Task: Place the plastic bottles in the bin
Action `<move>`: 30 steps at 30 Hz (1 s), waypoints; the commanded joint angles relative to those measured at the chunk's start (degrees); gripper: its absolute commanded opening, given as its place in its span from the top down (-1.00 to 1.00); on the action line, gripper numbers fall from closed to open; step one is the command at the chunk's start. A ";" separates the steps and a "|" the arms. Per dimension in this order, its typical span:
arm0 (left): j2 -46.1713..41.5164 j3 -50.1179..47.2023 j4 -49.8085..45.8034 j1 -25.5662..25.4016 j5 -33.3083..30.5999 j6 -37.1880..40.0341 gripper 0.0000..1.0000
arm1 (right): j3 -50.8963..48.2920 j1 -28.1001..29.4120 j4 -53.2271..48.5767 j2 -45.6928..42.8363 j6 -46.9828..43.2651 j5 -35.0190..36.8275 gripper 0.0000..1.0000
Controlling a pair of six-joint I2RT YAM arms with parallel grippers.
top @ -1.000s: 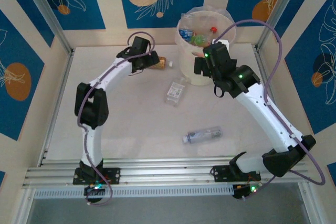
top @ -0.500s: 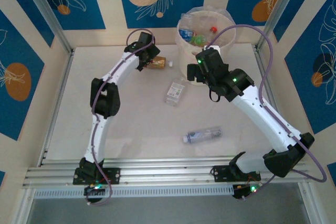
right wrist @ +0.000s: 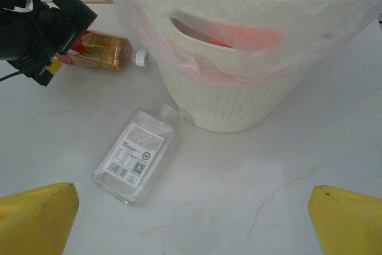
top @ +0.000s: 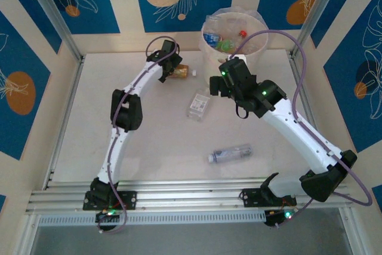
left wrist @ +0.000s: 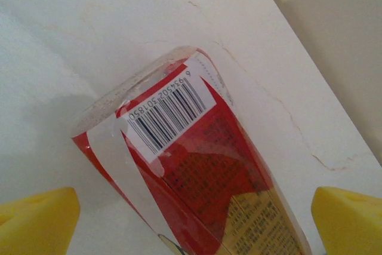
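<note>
A red-labelled bottle (top: 180, 71) lies on the table left of the bin (top: 203, 39), its white cap (top: 194, 72) pointing at the bin. My left gripper (top: 169, 71) is open and straddles this bottle (left wrist: 203, 165), with a yellow fingertip (left wrist: 36, 219) on each side and clear of it. My right gripper (top: 215, 88) hangs open and empty (right wrist: 194, 225) in front of the bin's wall (right wrist: 256, 100). A flat clear bottle with a white label (right wrist: 136, 153) lies just ahead of it to the left (top: 198, 106). A third bottle (top: 230, 154) lies nearer the arm bases.
The bin holds several bottles (top: 218, 41) inside its clear bag liner. The left arm's black wrist (right wrist: 42, 28) sits over the red bottle's base. Metal frame posts and patterned walls close the table at the back and sides.
The left arm has stretched further out, bringing its open gripper around the red bottle. The right gripper has swung left and down from the bin toward the flat clear bottle.
</note>
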 commanded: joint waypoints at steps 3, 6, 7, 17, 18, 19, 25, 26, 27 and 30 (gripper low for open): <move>3.66 5.04 -2.26 -0.14 -2.18 -1.92 -0.99 | -1.31 1.34 -0.28 -1.57 1.89 -0.27 -0.99; 4.94 7.01 -3.46 -0.13 -2.92 -1.34 -0.99 | -1.57 2.20 -0.36 -1.34 2.08 0.23 -0.99; 5.04 7.17 -3.56 -0.13 -3.37 -1.33 -0.99 | -1.58 2.37 -0.36 -1.28 2.17 0.50 -0.99; 5.29 7.17 -7.70 -0.12 -4.63 1.36 -0.98 | -1.34 2.92 0.59 -0.94 1.38 2.46 -0.99; 5.38 7.13 -8.15 -0.13 -4.51 1.57 -0.96 | -1.32 2.88 0.69 -0.95 1.31 2.54 -0.98; 5.43 7.14 -8.47 -0.13 -4.34 1.69 -0.94 | -1.39 2.91 0.73 -0.90 1.42 2.58 -0.98; 5.35 7.11 -8.33 -0.22 -3.59 2.84 -0.65 | -1.68 3.05 0.82 -0.95 1.73 2.88 -0.99; 5.21 7.13 -8.39 -0.22 -3.68 3.15 -0.65 | -1.66 3.05 0.84 -0.95 1.73 3.05 -0.99; 5.04 7.14 -8.40 -0.22 -3.80 3.40 -0.66 | -1.63 3.05 0.86 -0.94 1.71 3.09 -0.99; 4.65 7.14 -8.84 -0.13 -4.32 4.75 -0.58 | -1.53 3.05 0.87 -0.92 1.67 3.24 -0.99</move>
